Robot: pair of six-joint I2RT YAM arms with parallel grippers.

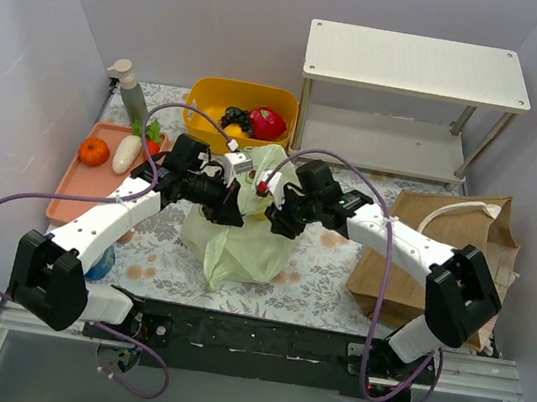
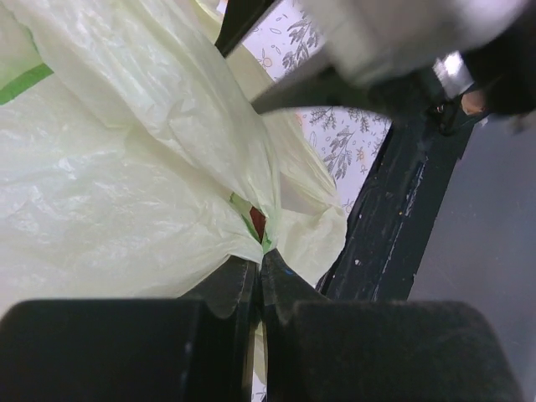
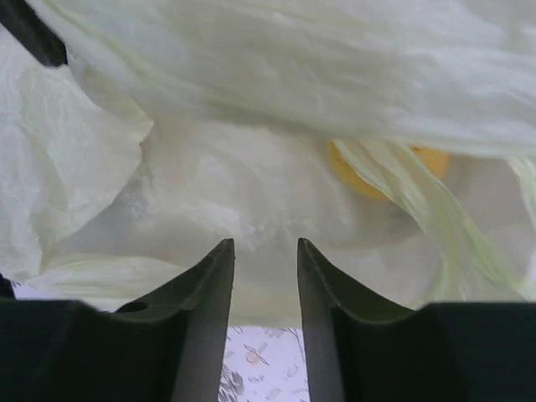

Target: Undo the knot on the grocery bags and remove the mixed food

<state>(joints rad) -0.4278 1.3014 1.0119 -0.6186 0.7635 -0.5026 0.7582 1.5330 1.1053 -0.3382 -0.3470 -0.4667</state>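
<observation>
Floral table (image 1: 329, 271) bears green bag (image 1: 241, 248), brown tote (image 1: 497, 230), tray (image 1: 73, 192), tub (image 1: 209, 91)

You get no readable text, label, brand, number or sign in any view. The pale green bag (image 1: 242, 243) shows some green print, and the brown tote (image 1: 450, 238) shows a plain surface. Any print on the pump bottle (image 1: 131, 95) is too small to tell.

Pale walls (image 1: 176, 5), white shelf (image 1: 417, 65), floral tablecloth (image 1: 327, 270)
</observation>
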